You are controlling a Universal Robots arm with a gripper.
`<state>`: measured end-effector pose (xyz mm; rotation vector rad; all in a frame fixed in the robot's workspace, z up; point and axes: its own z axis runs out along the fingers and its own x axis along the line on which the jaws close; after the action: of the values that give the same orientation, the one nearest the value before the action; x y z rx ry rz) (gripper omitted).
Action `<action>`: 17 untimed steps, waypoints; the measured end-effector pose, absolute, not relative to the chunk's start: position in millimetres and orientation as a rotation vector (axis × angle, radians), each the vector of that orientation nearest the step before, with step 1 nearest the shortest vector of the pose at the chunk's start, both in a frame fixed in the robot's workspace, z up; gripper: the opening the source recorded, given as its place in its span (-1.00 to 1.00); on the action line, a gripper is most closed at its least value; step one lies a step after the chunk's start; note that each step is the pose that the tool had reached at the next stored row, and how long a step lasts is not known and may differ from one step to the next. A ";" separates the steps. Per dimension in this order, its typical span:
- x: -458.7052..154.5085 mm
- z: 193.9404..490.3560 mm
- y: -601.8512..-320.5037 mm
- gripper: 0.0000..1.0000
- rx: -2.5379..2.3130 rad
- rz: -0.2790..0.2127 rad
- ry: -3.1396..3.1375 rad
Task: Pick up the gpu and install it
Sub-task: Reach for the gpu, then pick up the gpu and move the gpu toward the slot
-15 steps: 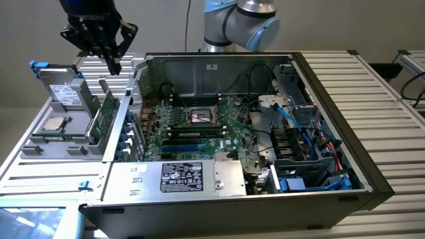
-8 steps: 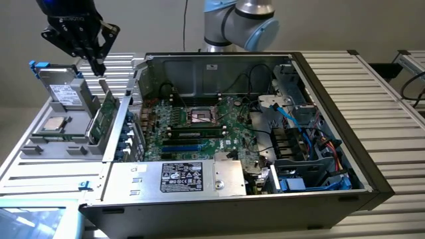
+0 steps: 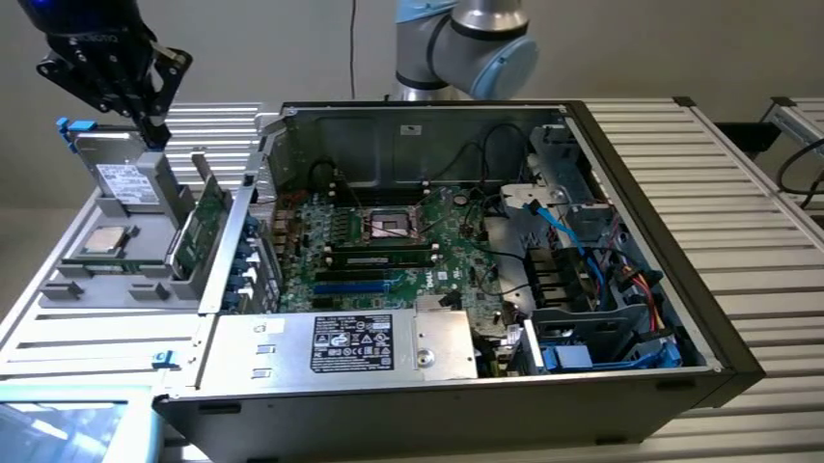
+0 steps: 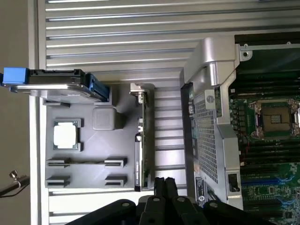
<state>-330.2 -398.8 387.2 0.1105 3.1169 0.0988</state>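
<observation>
Ribbed metal table [image 3: 759, 193] carries an open computer case [image 3: 425, 415] with its motherboard [image 3: 386, 256] exposed inside. At the exterior view's left sits a grey parts tray [image 3: 77, 289]. The tray holds a processor [image 3: 103, 241], an upright drive [image 3: 129, 178] and the gpu [image 3: 200, 227] — standing on edge in its slot. Gripper [image 3: 154, 130] hovers above the tray, fingers pressed together, empty.
</observation>
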 end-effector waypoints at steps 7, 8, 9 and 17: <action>-362.0 384.6 -394.5 -0.76 0.111 0.099 3.117; -364.5 384.1 -393.4 -0.76 0.111 0.099 3.117; -364.8 384.0 -393.2 -0.76 0.111 0.099 3.117; -364.9 384.1 -393.2 -0.76 0.111 0.099 3.117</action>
<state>-364.9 -393.2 384.1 0.1106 3.1169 0.0988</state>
